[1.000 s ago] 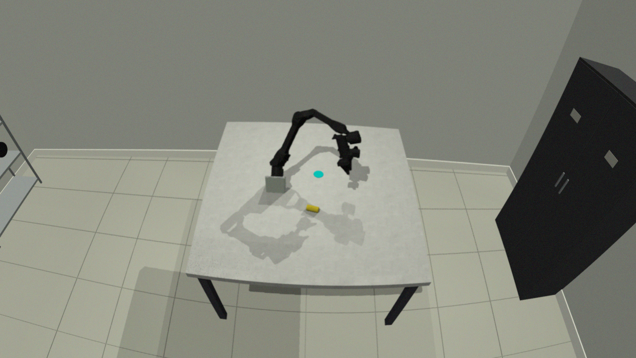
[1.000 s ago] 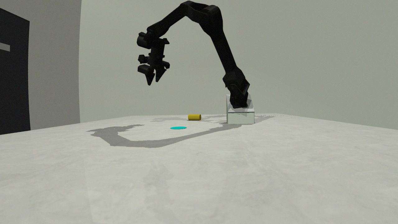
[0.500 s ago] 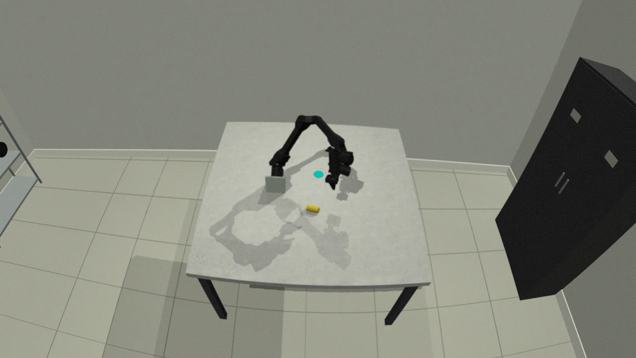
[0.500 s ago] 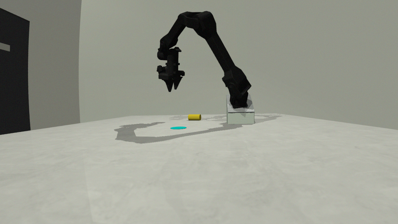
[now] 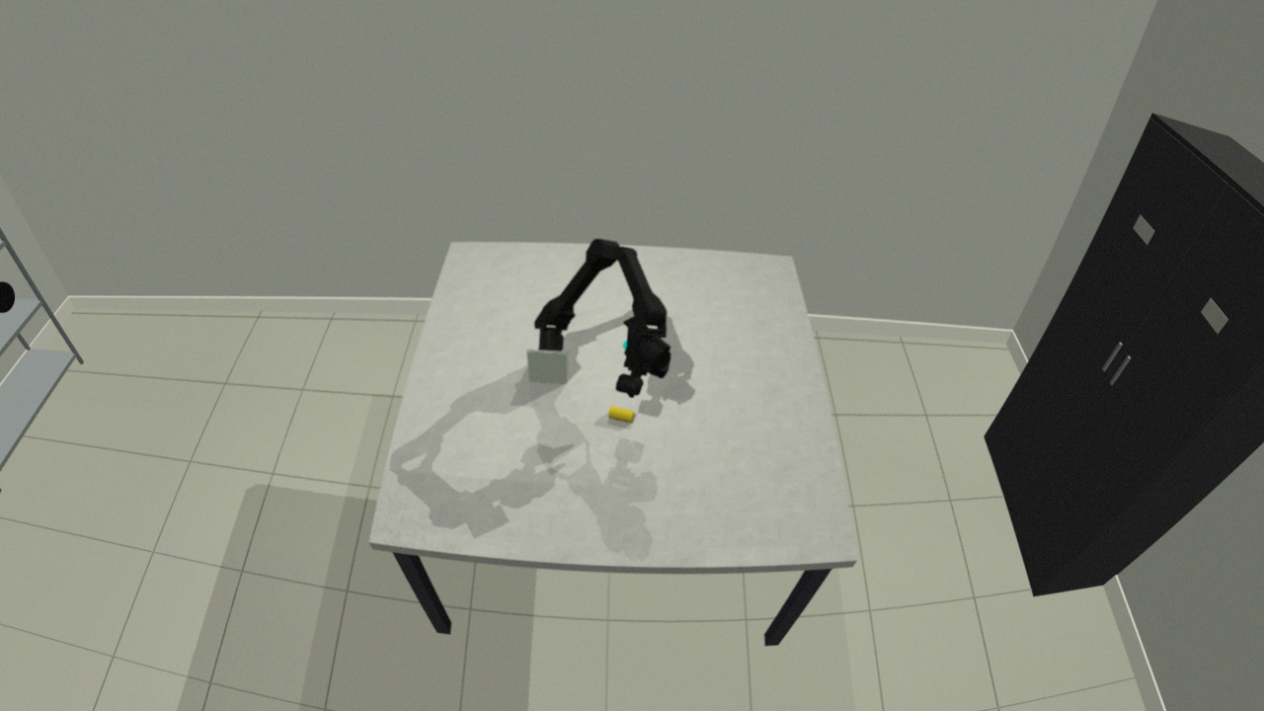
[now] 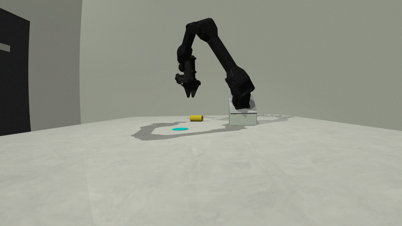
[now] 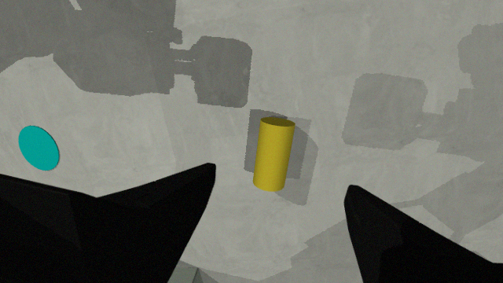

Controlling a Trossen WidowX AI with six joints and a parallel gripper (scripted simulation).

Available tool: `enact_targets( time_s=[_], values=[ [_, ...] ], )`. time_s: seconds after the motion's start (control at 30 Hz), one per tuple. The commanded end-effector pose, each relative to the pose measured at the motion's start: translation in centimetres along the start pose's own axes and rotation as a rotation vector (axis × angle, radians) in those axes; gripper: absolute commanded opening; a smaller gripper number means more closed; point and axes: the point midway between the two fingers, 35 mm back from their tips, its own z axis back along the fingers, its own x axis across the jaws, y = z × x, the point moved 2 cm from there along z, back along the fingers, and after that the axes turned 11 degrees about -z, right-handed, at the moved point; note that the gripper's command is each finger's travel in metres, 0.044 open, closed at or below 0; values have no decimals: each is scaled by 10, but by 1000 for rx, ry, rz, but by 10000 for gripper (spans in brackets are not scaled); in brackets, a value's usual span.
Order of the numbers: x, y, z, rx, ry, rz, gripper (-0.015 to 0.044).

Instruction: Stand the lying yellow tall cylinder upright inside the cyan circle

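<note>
The yellow tall cylinder lies on its side on the table. The cyan circle is flat on the table, apart from the cylinder; in the top view the arm hides it except for a sliver. My gripper is open and empty, pointing down, and hangs well above the table. In the wrist view the cylinder shows between and beyond the two fingertips, with the circle off to the left. In the top view the gripper is just behind the cylinder, its fingertips hard to make out.
The arm's base stands on a pale block on the light grey table. The arm casts shadows over the table. A black cabinet stands on the floor to the right, and a shelf rack at the far left.
</note>
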Motion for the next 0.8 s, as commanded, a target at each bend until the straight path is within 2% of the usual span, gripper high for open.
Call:
enact_targets(
  time_s=[0.0, 0.13, 0.4, 0.57, 0.77],
  values=[
    [-7, 9, -6, 23, -42, 2, 309],
    [-7, 8, -14, 23, -42, 2, 309],
    [-1, 10, -110, 23, -45, 3, 309],
    [-1, 12, -117, 23, -46, 3, 309],
    [-1, 12, -117, 23, -46, 3, 152]
  ],
)
